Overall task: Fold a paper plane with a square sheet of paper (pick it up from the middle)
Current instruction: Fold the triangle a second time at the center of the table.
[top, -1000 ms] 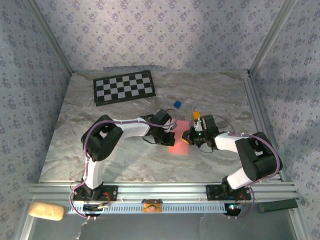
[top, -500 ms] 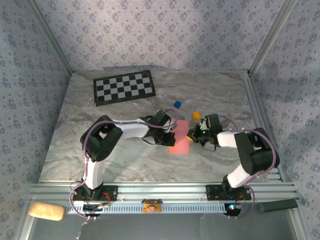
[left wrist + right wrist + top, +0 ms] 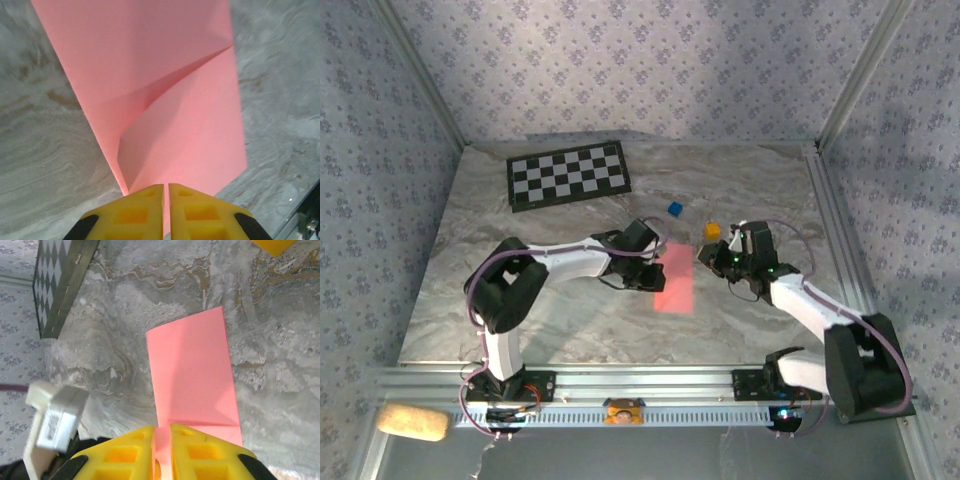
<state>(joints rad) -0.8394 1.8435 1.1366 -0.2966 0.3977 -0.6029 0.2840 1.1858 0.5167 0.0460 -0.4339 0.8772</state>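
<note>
The square sheet of paper (image 3: 675, 280) is salmon pink and lies folded into a narrow strip on the marble table (image 3: 550, 320). My left gripper (image 3: 658, 262) meets its left edge. In the left wrist view its jaws (image 3: 166, 187) are shut to a thin slit on the paper (image 3: 165, 75), which has a diagonal flap raised. My right gripper (image 3: 704, 258) is at the strip's upper right edge. Its yellow jaws (image 3: 162, 429) stand slightly apart, with the pink paper (image 3: 192, 375) showing in the gap. No finished paper plane is in view.
A black-and-white checkerboard (image 3: 568, 173) lies at the back left. A small blue block (image 3: 674, 209) and an orange block (image 3: 712, 231) sit just behind the grippers. Aluminium rails run along the right and front table edges (image 3: 640, 378).
The right arm swung its elbow out to the right and its gripper drew back slightly from the paper. Both pairs of jaws eased a little. The paper settled flatter.
</note>
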